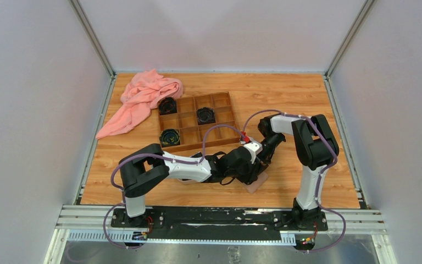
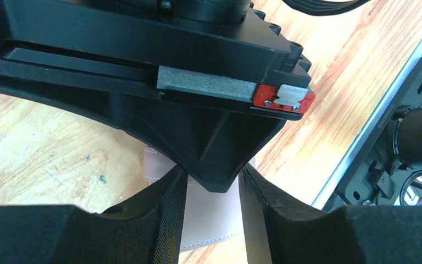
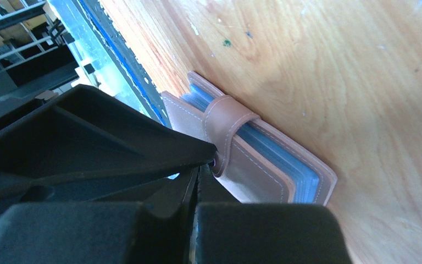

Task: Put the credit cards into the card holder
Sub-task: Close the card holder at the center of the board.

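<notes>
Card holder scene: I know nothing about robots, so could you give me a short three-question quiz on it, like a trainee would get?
1. True or false: the card holder lies inside the wooden box.
2. The cloth by the box is: A pink, B green, C blue.
3. How many black coils sit in the box?
Key: 1 false, it lies on the table; 2 A; 3 three.

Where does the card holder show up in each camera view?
Top external: card holder low, right of centre, mostly hidden.
Left wrist: card holder bottom centre.
Right wrist: card holder centre, running to the lower right.
Shared landmark: the wooden table under it.
</notes>
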### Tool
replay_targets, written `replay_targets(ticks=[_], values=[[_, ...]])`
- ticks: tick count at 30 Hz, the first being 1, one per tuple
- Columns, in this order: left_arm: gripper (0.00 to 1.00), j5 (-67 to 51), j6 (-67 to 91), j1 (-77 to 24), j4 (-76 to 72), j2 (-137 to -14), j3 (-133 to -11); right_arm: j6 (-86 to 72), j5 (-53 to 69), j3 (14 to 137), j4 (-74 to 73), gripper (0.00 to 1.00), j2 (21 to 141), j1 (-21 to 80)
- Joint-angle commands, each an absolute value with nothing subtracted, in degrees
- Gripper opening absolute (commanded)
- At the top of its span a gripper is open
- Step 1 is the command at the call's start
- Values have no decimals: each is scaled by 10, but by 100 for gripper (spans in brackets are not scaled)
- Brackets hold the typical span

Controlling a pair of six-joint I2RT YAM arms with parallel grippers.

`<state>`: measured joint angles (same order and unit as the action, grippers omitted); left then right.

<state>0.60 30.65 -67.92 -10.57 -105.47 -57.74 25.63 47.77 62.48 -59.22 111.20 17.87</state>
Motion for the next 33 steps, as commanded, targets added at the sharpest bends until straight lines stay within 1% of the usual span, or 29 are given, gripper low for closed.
replay_targets(ticks=[1, 10, 19, 23, 25, 27, 33], values=[[41, -10, 309, -682, -50, -1076, -552, 212, 382, 640, -501, 0, 1139, 173], [41, -6, 314, -682, -49, -1076, -550, 142, 344, 622, -452, 0, 1127, 173], [41, -4, 317, -682, -51, -1072, -547, 80, 241, 599, -404, 0, 1119, 202], [41, -5, 318, -682, -52, -1071, -546, 69, 217, 597, -397, 0, 1125, 202], [41, -4, 318, -683, -52, -1070, -545, 60, 234, 595, -391, 0, 1122, 200], [41, -2, 318, -682, -52, -1069, -544, 58, 281, 595, -391, 0, 1122, 200], [41, -2, 318, -682, -54, -1075, -545, 89, 362, 605, -414, 0, 1096, 187]])
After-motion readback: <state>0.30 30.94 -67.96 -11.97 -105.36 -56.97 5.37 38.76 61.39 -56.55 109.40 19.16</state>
